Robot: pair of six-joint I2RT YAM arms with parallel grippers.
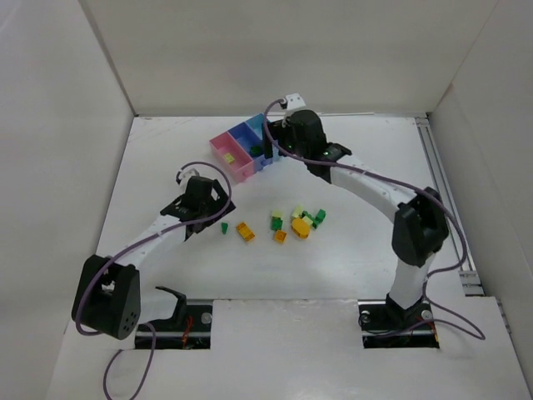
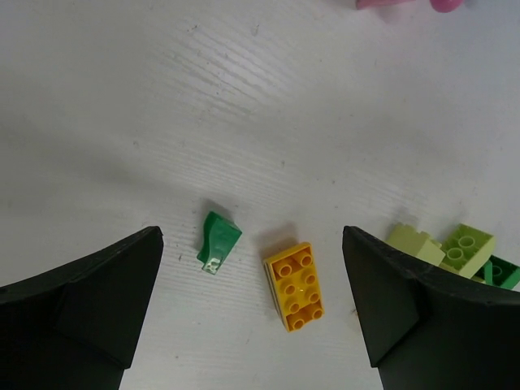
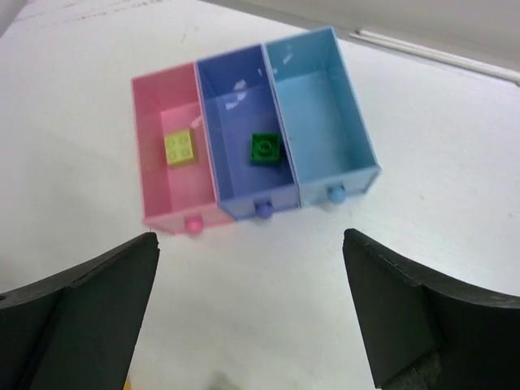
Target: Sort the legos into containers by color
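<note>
Three joined bins stand at the back: pink (image 3: 183, 213) holding a pale yellow-green brick (image 3: 180, 148), purple-blue (image 3: 260, 201) holding a dark green brick (image 3: 264, 149), and light blue (image 3: 341, 172), which is bare inside. My right gripper (image 3: 252, 325) is open and empty, hovering just in front of the bins; it also shows in the top view (image 1: 279, 148). My left gripper (image 2: 252, 325) is open and empty above a small dark green piece (image 2: 218, 241) and an orange-yellow brick (image 2: 297, 285), both lying between its fingers.
Several loose bricks in pale yellow-green (image 2: 467, 248), dark green and orange-yellow lie in a cluster (image 1: 298, 222) mid-table, right of the left gripper (image 1: 216, 214). White walls enclose the table on three sides. A rail (image 1: 450, 208) runs along the right edge.
</note>
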